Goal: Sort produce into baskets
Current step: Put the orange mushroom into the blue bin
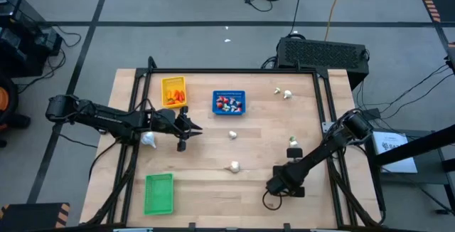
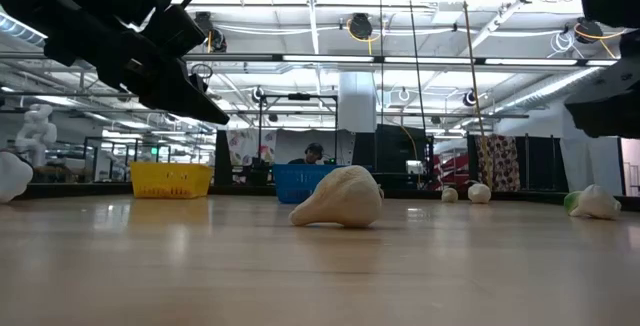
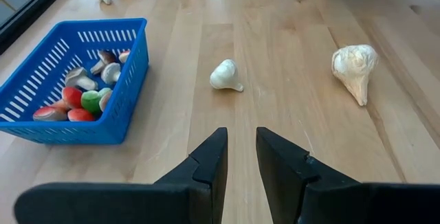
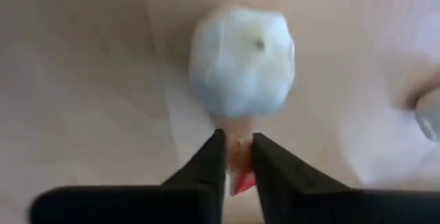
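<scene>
Left arm is reaching in from the 9 o'clock edge of the table, stretched low toward centre; left gripper [image 1: 186, 127] is hovering over bare wood just below the yellow basket [image 1: 173, 92], fingers [image 3: 206, 169] standing slightly apart with nothing between them. A whitish lump [image 1: 148, 139] is lying beside that arm's wrist.

Right arm is coming in from 3 o'clock, folded down toward 5 o'clock; right gripper [image 4: 238, 157] is sitting low on the table, fingers drawn close, pinching a small red-orange piece [image 4: 238, 165]. A whitish garlic-like bulb [image 4: 242, 59] is lying just ahead of its fingertips, touching or nearly touching that piece; can't tell which.

Yellow basket at 11 o'clock is holding orange carrot-like pieces [image 1: 178, 94]. Blue basket [image 1: 229, 102] at 12 o'clock is holding small red-and-white pieces [image 3: 81, 95]. Green basket [image 1: 159, 193] at 7 o'clock is showing no contents.

Loose bulbs: one at table centre [image 1: 232, 134], one lower at 6 o'clock [image 1: 234, 166], two small ones at 1 o'clock [image 1: 283, 92], one beside the right arm [image 1: 293, 142].
</scene>
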Motion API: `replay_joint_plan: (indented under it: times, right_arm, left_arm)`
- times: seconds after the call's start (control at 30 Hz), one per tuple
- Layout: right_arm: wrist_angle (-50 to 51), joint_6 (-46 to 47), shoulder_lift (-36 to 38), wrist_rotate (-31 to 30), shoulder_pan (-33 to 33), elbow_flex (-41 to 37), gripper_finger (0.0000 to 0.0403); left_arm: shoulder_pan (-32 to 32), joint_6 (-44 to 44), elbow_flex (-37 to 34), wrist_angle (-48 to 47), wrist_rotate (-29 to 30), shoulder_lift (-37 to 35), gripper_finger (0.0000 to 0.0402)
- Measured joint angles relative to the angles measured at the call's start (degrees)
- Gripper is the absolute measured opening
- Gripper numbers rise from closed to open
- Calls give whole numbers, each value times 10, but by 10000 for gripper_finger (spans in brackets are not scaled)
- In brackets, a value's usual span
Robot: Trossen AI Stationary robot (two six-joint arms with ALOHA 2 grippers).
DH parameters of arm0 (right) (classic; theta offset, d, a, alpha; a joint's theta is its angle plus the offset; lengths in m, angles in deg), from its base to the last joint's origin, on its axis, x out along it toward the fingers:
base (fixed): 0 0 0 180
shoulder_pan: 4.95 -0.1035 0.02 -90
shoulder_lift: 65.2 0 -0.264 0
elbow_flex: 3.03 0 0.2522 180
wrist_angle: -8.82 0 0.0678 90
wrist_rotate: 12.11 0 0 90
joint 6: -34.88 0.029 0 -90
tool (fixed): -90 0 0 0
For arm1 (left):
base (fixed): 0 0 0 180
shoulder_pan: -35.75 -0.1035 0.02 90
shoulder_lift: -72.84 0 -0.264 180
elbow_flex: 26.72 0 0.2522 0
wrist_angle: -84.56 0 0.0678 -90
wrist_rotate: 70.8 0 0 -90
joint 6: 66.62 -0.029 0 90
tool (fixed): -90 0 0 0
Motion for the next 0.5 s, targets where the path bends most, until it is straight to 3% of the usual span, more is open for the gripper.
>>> replay_joint_plan:
  times: [0.17, 0.5]
  right_arm:
    - [46, -12, 1, 14, 12, 8, 6]
    - [97, -48, 2, 1, 58, 112, 1]
  left_arm:
    - [0, -1, 0, 0, 0, 0, 86]
    - [0, -3, 0, 1, 0, 0, 86]
